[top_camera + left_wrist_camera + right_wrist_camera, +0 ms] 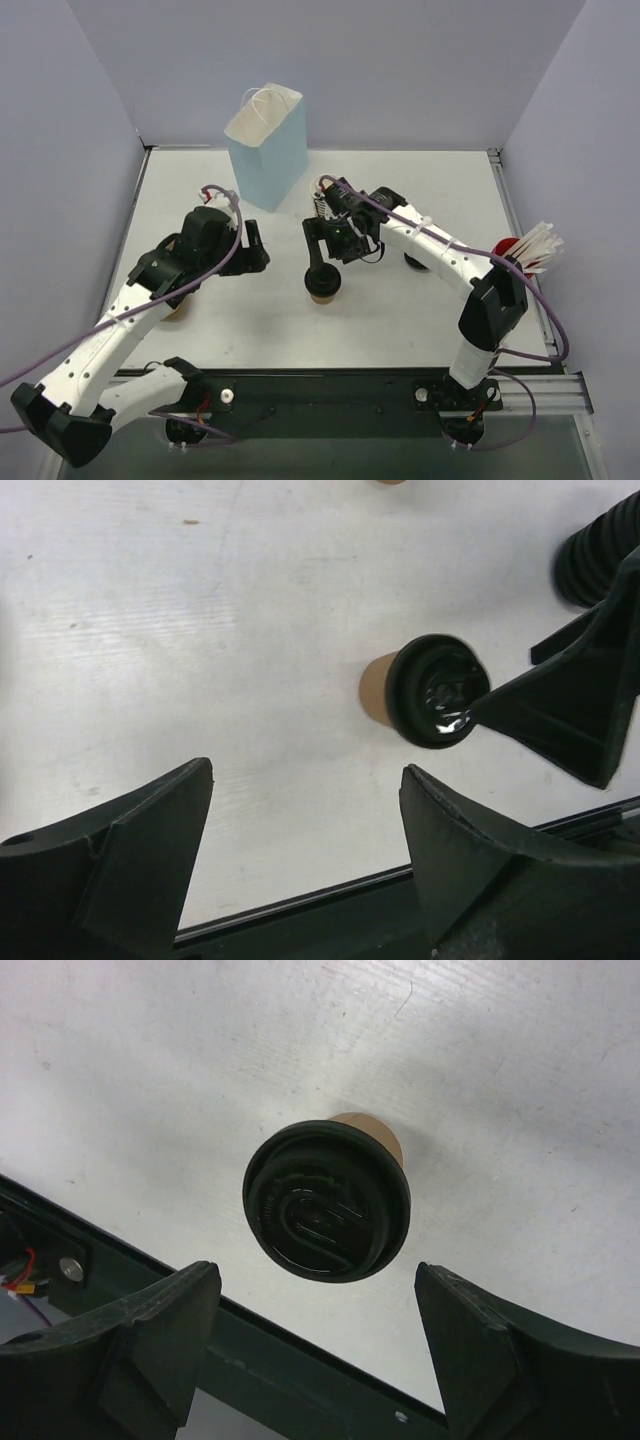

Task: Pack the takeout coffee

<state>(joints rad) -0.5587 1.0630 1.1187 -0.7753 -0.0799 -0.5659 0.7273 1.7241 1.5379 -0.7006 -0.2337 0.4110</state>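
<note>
The takeout coffee cup (325, 284) stands upright on the table (420, 320), lid on, directly beneath my right tool (315, 1295), whose jaws are spread and hold nothing. My left tool (307, 775), also spread and empty, hangs farther away on the cup's left.

Both the left tool (305, 780) and right tool (318, 1275) gape.

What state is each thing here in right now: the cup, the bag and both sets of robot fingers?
Tan paper cup with round black plastic lid: upright on the white table, lid on, not gripped.
Light blue paper bag: standing, top open.
Left arm's fingers: spread open, empty.
Right arm's fingers: spread open over the cup, holding nothing.
</note>
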